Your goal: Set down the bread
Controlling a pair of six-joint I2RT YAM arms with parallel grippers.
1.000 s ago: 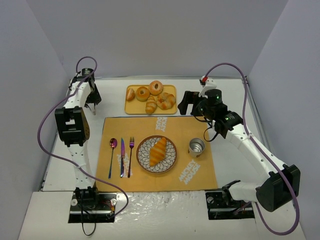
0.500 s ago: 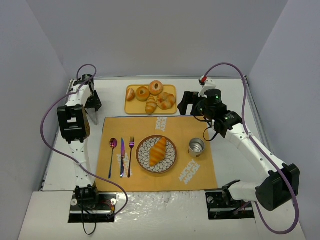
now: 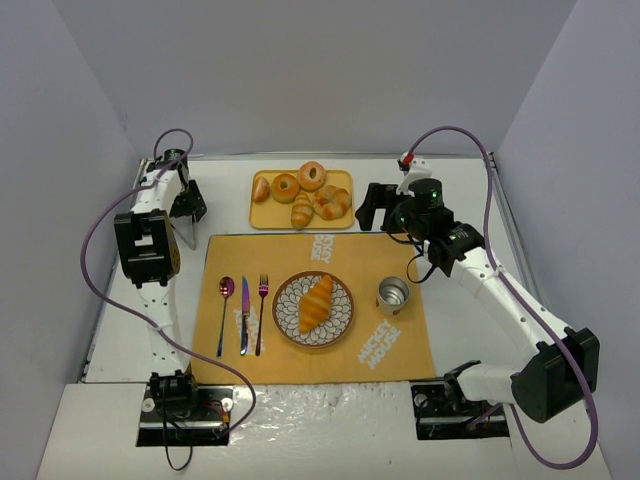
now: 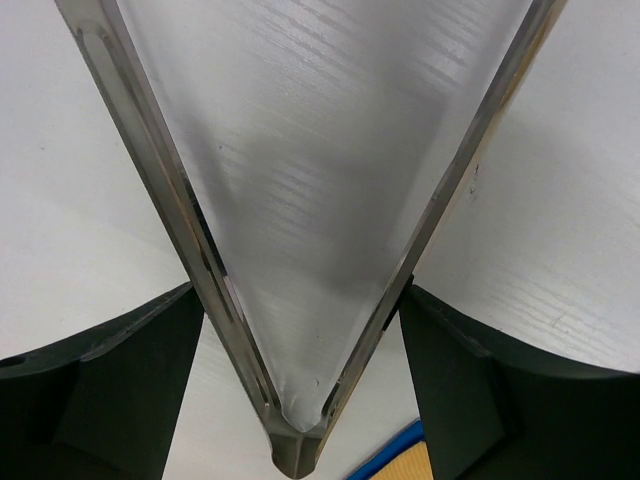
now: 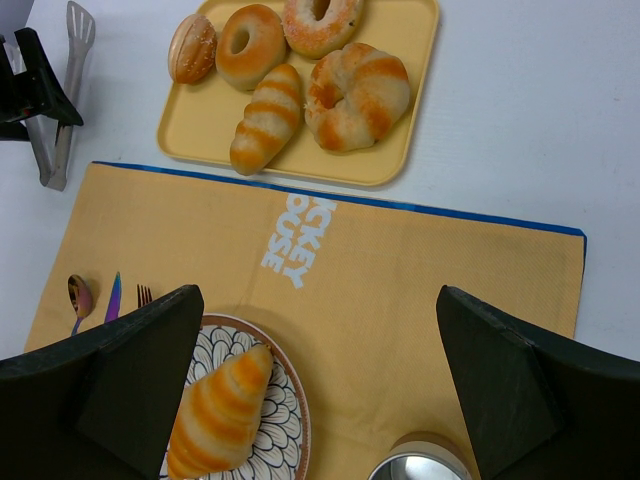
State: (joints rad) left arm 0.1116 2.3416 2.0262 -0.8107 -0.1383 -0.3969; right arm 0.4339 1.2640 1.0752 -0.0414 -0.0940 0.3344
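- Bread (image 3: 316, 303): one golden-brown croissant. We found it lying diagonally in the middle of the patterned plate (image 3: 341, 298), with neither claw touching it.
- Plate: we logged it at the centre of the orange placemat (image 3: 300, 255), between the fork (image 3: 263, 300) and the metal cup (image 3: 393, 294).
- Spoon (image 3: 225, 290) and knife (image 3: 244, 315): they lay side by side on the placemat, left of the fork.
- Tray (image 3: 270, 215): yellow, on the white bench (image 3: 110, 340) just beyond the placemat. It carried five other rolls (image 5: 358, 95).
- Left claw (image 4: 300, 300): at the bench's far left, off the placemat. Its fingers were set wide, pinching the metal tongs (image 4: 150, 170), whose two arms touched their inner edges. The tongs' hinge end pointed toward the placemat's corner.
- Right claw (image 5: 318, 320): we noted it spread wide with nothing between its fingers. It was above the placemat's far side, near the tray and apart from the bread.
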